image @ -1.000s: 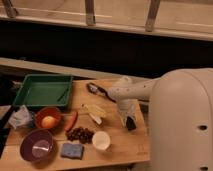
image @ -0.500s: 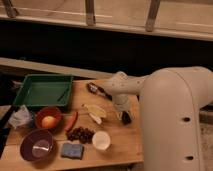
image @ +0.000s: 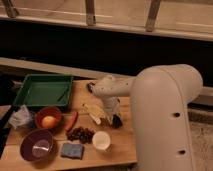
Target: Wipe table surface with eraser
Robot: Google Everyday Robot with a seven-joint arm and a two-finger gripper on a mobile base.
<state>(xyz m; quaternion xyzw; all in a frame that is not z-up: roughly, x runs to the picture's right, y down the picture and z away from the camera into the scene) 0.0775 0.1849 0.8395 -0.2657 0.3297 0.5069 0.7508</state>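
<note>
My gripper (image: 116, 120) is down on the desk (image: 125, 145) beside the cup (image: 101, 140) — the eraser (image: 117, 121) apparently at its tip, grip unclear. Wiping seems underway; next comes a steady, pressed sweep across bare wood.

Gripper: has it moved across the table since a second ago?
Yes. The gripper has shifted left, toward the green tray, over the right part of the table surface, behind the white cup.

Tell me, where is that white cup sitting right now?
The white cup stands near the table surface front edge, between the blue sponge and the gripper.
</note>
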